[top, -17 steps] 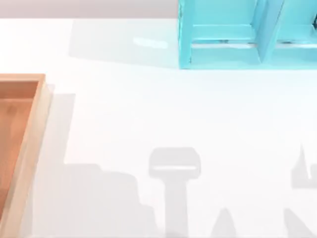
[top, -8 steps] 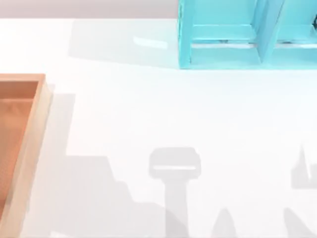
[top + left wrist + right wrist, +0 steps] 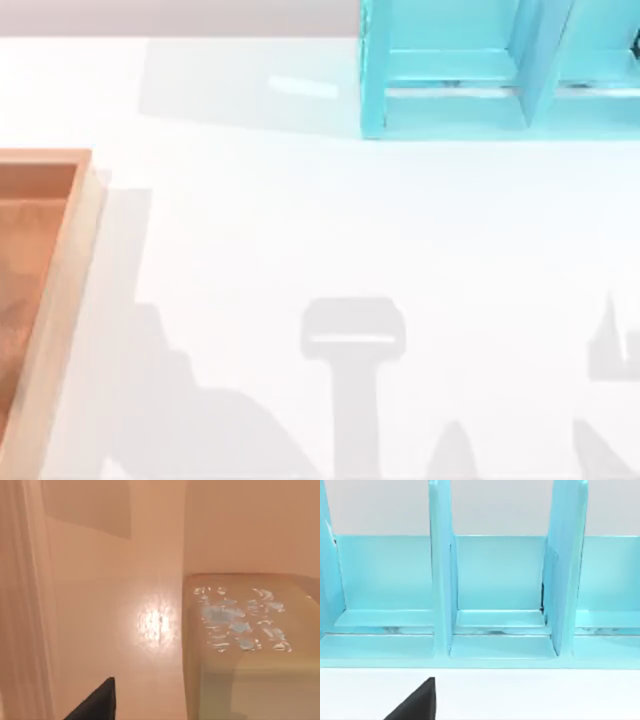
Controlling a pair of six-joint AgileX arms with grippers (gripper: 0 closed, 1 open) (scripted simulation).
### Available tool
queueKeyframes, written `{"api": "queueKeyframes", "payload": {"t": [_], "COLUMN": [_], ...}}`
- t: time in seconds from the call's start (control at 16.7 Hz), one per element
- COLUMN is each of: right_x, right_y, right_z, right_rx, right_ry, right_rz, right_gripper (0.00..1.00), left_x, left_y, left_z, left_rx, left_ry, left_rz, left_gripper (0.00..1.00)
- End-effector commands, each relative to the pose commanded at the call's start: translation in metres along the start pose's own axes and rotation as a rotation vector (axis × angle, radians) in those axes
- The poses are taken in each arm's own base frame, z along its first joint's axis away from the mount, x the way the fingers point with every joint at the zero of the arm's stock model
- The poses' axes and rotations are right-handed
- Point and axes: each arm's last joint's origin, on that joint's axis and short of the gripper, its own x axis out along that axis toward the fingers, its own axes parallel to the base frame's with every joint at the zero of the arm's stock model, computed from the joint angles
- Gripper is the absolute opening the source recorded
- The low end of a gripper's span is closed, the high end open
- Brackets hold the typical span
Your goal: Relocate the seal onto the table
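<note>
The seal [image 3: 250,645] is a tan wooden block with pale blue-white marks on its upper face. In the left wrist view it lies close up on the floor of the orange-brown wooden tray [image 3: 100,605]. A dark part of my left gripper [image 3: 95,702] shows just beside the block, over the tray floor and not touching it. The tray [image 3: 60,280] sits at the left edge of the white table [image 3: 350,220] in the top view. A dark part of my right gripper [image 3: 415,702] hangs over the table, facing the turquoise shelf.
A turquoise shelf unit [image 3: 480,70] with upright dividers [image 3: 442,580] stands at the table's back right. Grey arm shadows [image 3: 350,340] fall across the front of the table. The tray's raised rim [image 3: 85,230] borders the open white surface.
The left arm's shadow on the table's front left has changed from a stepped outline to a sloping one and drawn back toward the tray. Tray and shelf have not moved.
</note>
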Motion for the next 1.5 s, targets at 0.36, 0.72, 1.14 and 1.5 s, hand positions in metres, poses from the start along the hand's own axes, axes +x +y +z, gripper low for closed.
{"api": "queueKeyframes", "payload": {"t": [0.36, 0.72, 1.14, 1.5], "right_x": [0.000, 0.000, 0.000, 0.000], "right_y": [0.000, 0.000, 0.000, 0.000], "right_z": [0.000, 0.000, 0.000, 0.000], "right_rx": [0.000, 0.000, 0.000, 0.000], "right_ry": [0.000, 0.000, 0.000, 0.000], "right_rz": [0.000, 0.000, 0.000, 0.000], "right_gripper": [1.00, 1.00, 1.00, 1.00], "left_x": [0.046, 0.046, 0.046, 0.046], "left_y": [-0.002, -0.002, -0.002, -0.002], "left_z": [-0.006, -0.006, -0.006, -0.006], "left_rx": [0.000, 0.000, 0.000, 0.000], "left_ry": [0.010, 0.010, 0.010, 0.010], "left_rz": [-0.004, -0.004, -0.004, -0.004], "left_gripper": [1.00, 0.77, 0.25, 0.00]}}
